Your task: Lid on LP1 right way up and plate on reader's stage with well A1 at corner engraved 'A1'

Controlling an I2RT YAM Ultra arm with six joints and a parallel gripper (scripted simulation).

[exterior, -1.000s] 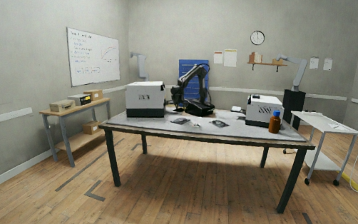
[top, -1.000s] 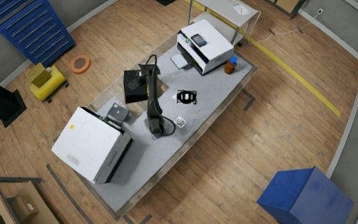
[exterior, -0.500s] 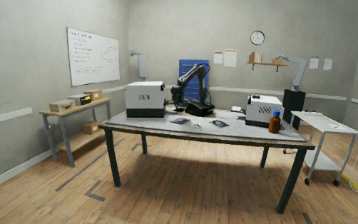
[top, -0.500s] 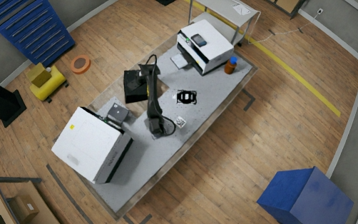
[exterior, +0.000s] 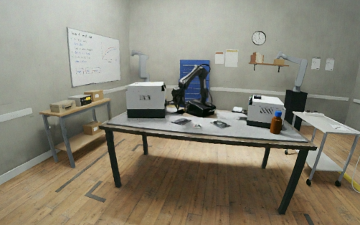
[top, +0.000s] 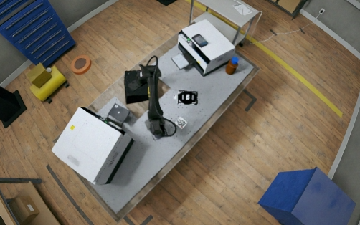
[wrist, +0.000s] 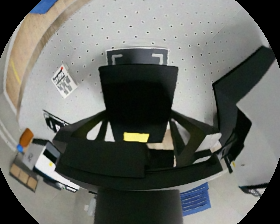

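Note:
My gripper (top: 157,131) (wrist: 138,112) is shut on the black lid (wrist: 138,95), its fingers at the long sides. The lid's yellow-labelled short end is toward the gripper body. The lid is level or nearly so, above a dark bench position with white corner brackets (wrist: 137,57); most of that position is hidden, and its name is not readable. A pale plate (top: 180,61) (exterior: 237,109) lies on the dispenser's stage. The reader's grey stage (top: 118,113) bears no plate that I can make out. Well A1 and the engravings are too small to read.
The white reader (top: 87,145) (exterior: 145,98) stands at one bench end, the dispenser (top: 213,44) (exterior: 265,111) at the other. The blue-capped brown bottle (top: 231,66) (exterior: 275,123) stands upright beside the dispenser. A second black-marked position (top: 187,97) and a printed card (top: 181,122) (wrist: 64,81) lie mid-bench.

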